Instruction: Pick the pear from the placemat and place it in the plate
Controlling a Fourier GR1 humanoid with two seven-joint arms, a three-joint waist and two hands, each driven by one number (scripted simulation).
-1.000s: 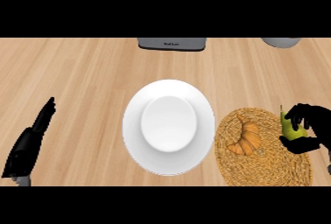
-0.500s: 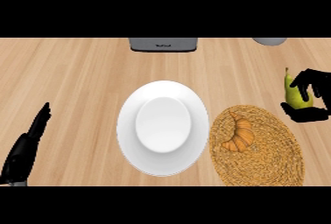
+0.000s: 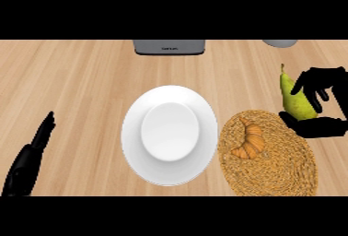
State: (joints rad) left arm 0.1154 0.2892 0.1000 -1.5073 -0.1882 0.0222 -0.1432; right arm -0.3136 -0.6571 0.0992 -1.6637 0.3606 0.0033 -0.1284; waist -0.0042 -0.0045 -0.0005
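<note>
Counter (image 3: 75,83): pale wood planks, spanning the whole view under both my hands.

Plate (image 3: 173,173): white, round, with a raised rim and a shallow inner well; it holds nothing. It lies between my two hands, nearer my right hand than my left.

Placemat (image 3: 285,173): round woven straw, just right of the plate and directly below my right hand, whose thumb overlaps its upper edge. On it lies a croissant (image 3: 249,142), down and to the left of my right hand.

Grey appliance (image 3: 169,46): cut off by the far edge, well up and left of my right hand. A grey rounded object (image 3: 280,43) sits at the far edge above that hand; I cannot tell what it is.

My right hand (image 3: 325,107): fingers and thumb curled round the pear (image 3: 295,97), gripping its lower half. The pear stands upright, stem up, green-yellow, clear of the placemat's centre and above the mat's upper right edge, well apart from the plate.

My left hand (image 3: 28,161): at the lower left edge, fingers straight and pointing up, resting, holding nothing.
</note>
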